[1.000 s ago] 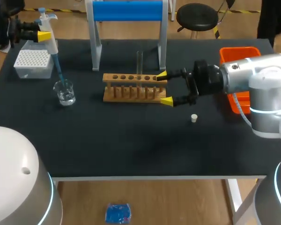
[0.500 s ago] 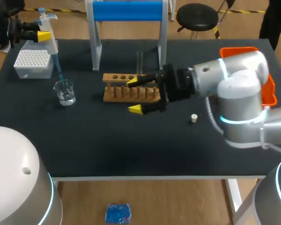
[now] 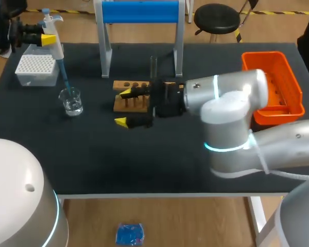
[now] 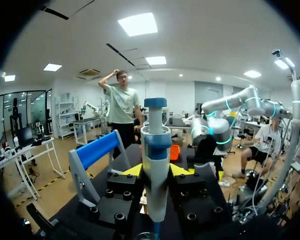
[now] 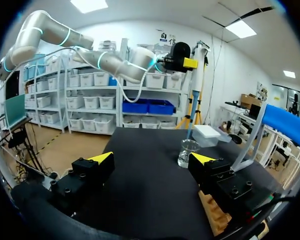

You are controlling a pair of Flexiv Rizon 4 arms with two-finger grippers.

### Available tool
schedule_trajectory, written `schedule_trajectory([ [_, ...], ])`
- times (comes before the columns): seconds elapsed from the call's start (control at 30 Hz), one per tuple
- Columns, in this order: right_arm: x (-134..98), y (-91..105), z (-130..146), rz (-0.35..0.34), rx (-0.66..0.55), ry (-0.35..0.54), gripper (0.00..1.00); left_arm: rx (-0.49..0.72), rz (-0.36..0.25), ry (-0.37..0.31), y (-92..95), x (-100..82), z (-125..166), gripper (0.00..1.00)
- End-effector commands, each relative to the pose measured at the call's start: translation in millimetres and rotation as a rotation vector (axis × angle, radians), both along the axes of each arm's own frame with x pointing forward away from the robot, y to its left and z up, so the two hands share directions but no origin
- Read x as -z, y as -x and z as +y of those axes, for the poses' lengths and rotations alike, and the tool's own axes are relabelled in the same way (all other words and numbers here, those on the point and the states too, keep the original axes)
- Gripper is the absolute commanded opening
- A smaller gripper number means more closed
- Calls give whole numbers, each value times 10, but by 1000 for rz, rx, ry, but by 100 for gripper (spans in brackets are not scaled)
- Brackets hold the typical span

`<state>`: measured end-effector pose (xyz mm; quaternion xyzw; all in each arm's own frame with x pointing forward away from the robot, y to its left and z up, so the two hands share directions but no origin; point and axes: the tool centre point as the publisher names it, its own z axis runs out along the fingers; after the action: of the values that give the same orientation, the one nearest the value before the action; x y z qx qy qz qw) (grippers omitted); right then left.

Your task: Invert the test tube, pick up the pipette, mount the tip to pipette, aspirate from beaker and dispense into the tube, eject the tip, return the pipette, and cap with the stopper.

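Note:
My left gripper (image 3: 45,38) is shut on the white and blue pipette (image 3: 54,41) at the far left; in the left wrist view the pipette (image 4: 155,160) stands upright between the yellow tips. Its blue tip (image 3: 65,80) points down into the mouth of the glass beaker (image 3: 71,101). A clear test tube (image 3: 153,67) stands upright in the wooden rack (image 3: 136,98). My right gripper (image 3: 123,107) is open, level, at the rack's left end, one finger over the rack and one in front. From the right wrist, the beaker (image 5: 188,152) lies ahead of the right gripper (image 5: 152,158). The stopper is hidden.
A white tip box (image 3: 37,69) sits behind the beaker. A blue-topped stand (image 3: 139,13) rises behind the rack. An orange bin (image 3: 278,82) is at the right edge. My right arm's body (image 3: 226,108) spans the table's middle right.
My right arm has swept left along the rack's front, from its right end to its left end, and now covers the white stopper. The left arm and pipette have not moved.

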<state>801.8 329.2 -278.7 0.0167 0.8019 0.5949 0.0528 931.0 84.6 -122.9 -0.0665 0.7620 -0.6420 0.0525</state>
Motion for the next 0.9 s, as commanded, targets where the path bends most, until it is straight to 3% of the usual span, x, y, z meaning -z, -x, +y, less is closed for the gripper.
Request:
schedule_trajectory([
  [0.03, 215, -82, 575, -19, 74, -2, 100, 3, -1, 0, -9, 2, 5, 0],
  [0.33, 308, -230, 716, -29, 109, -12, 100, 3, -1, 0, -9, 2, 5, 0],
  [0.9, 413, -538, 680, -37, 170, -2, 100, 3, -1, 0, -9, 2, 5, 0],
])
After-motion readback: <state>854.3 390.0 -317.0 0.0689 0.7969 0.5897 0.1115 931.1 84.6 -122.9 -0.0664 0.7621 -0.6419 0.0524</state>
